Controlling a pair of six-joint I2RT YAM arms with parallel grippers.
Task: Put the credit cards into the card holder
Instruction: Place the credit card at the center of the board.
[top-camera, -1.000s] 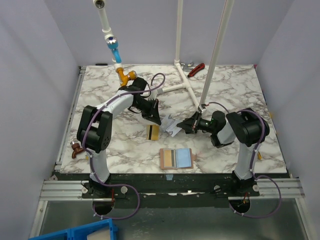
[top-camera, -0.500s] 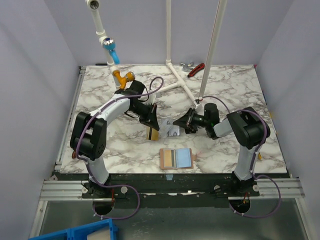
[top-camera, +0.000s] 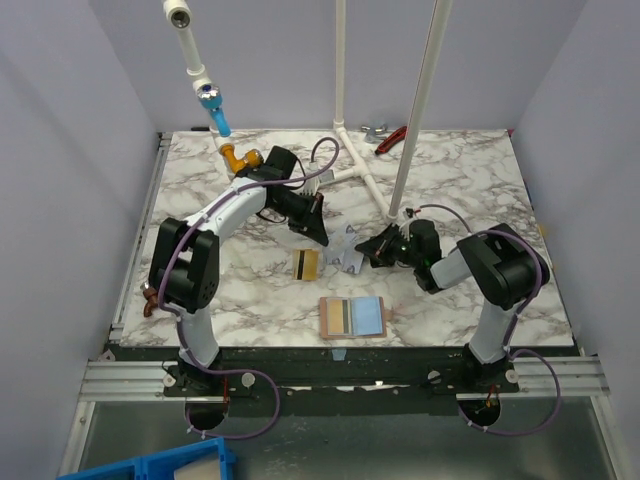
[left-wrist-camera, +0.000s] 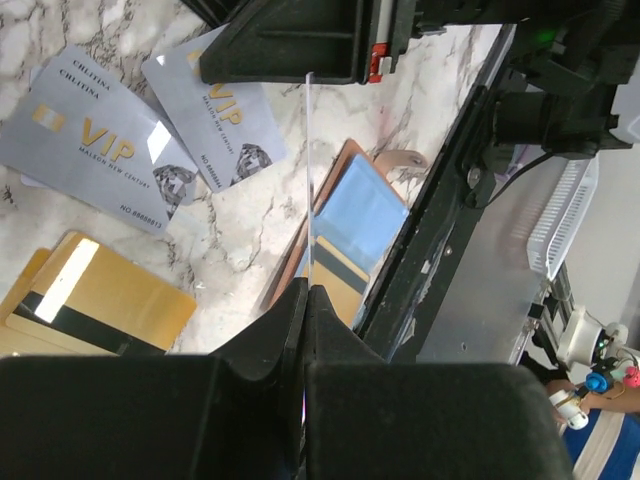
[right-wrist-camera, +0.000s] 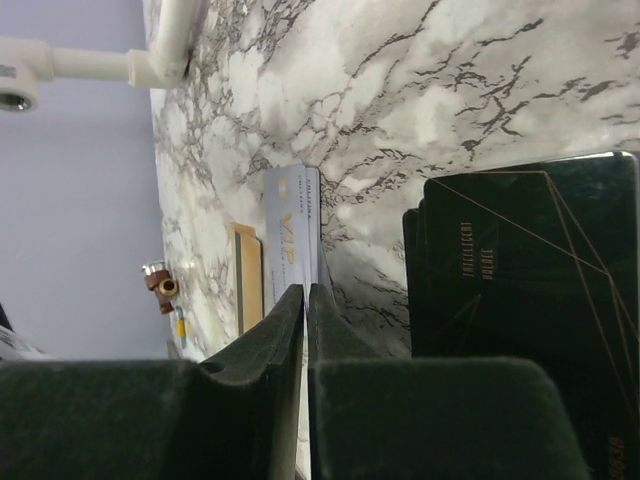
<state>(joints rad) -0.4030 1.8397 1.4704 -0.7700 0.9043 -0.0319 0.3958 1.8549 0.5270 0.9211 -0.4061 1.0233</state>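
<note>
The tan card holder (top-camera: 329, 318) lies open near the front edge, with a striped gold card and a light blue card (top-camera: 368, 316) in it. A gold card (top-camera: 306, 263) lies near my left gripper, and silvery-grey cards (top-camera: 346, 252) lie between my two grippers. My left gripper (left-wrist-camera: 307, 290) is shut on a thin card seen edge-on (left-wrist-camera: 309, 180); its far end reaches the right gripper's dark body. My right gripper (right-wrist-camera: 305, 288) is shut on a thin pale card, beside a silver VIP card (right-wrist-camera: 293, 225). Black cards (right-wrist-camera: 530, 280) lie to its right. From above, the left gripper (top-camera: 317, 232) and the right gripper (top-camera: 374, 250) almost meet.
A white pipe frame (top-camera: 352, 170) stands at the back of the marble table (top-camera: 470, 190). A pipe with a blue valve (top-camera: 213, 108) and a brass fitting (top-camera: 240, 157) rises at the back left. Red-handled pliers (top-camera: 393, 138) lie far back. A small copper fitting (top-camera: 150, 298) sits at the left edge.
The white pipes and the blue-valve pipe at the back have shifted left. Both grippers stay shut and close together over the silver cards; the left wrist has turned slightly.
</note>
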